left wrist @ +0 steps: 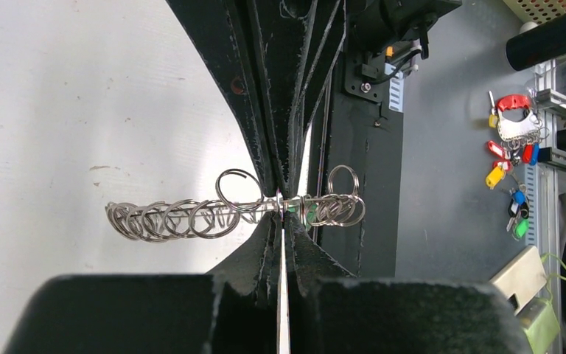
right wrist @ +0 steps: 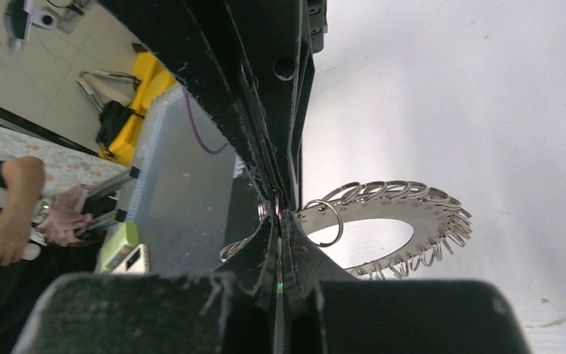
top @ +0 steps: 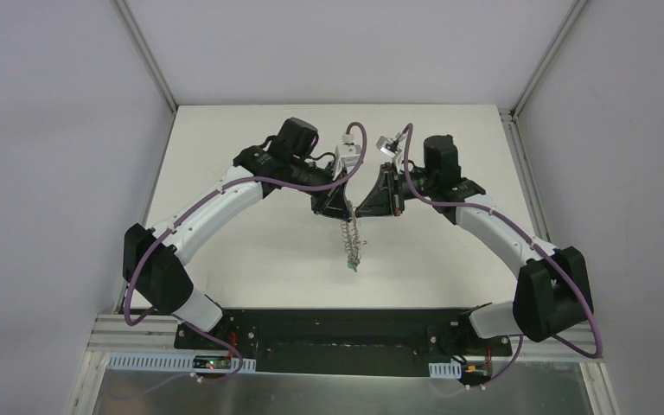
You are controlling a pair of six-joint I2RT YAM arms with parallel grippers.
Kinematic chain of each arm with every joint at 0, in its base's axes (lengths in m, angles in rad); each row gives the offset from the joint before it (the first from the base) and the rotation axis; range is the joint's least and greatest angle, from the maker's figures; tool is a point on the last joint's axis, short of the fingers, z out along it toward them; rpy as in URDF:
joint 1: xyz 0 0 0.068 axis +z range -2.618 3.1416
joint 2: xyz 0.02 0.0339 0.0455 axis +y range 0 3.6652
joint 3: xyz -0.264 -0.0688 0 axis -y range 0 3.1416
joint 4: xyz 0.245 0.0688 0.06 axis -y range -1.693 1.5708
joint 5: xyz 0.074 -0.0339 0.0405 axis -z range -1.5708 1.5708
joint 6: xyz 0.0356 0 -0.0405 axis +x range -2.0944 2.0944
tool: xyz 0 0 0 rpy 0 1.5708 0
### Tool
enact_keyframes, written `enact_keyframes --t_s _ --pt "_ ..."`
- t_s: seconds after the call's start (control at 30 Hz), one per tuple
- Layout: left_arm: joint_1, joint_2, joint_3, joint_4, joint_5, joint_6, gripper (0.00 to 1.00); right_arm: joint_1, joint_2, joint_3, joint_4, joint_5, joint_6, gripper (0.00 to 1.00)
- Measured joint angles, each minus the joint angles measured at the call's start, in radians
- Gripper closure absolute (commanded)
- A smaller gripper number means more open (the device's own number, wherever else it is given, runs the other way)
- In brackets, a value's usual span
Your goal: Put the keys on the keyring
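I'm on the threading step. To do it well, one gripper should pin the keyring [right wrist: 413, 210] steady while the other eases a single wire loop [right wrist: 323, 221] open just far enough to slide a key's hole onto it. I'd move in small steps, because the loops are thin and crowded and a slip would snag the neighbours. My left gripper [left wrist: 281, 215] is clamped on the ring's rim with a narrow gap showing between its fingers, and the fringe of loops runs out to either side of the pinch. My right gripper [right wrist: 278, 215] is closed hard on the rim. It meets the left one tip to tip at nearly the same spot, and the flat plate spreads away beyond its tips. From above, the ring hangs edge-on below both grippers, seemingly lifted off the counter [top: 251, 259]. At the ring's end farthest from the grippers I make out what I take for the green-headed key [top: 354, 268], only a fleck at this size. The yellow one I cannot find in any view.
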Motion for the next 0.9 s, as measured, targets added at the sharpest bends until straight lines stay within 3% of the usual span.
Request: enact_keyframes --t_s 0.17,0.37,0.63,0.9 --pt "0.001 -0.003 -0.019 0.008 -0.012 0.037 0.74 0.013 -0.001 0.071 -0.235 0.069 -0.188 1.0" --pt "0.001 -0.03 -0.015 -0.027 -0.043 0.136 0.68 0.034 -0.036 0.114 -0.437 0.171 -0.399 1.0" --pt "0.001 -0.026 0.025 -0.046 -0.051 0.18 0.53 0.045 -0.06 0.113 -0.499 0.194 -0.478 1.0" --pt "0.001 0.014 0.024 0.031 0.011 0.109 0.5 0.045 -0.062 0.111 -0.496 0.187 -0.476 1.0"
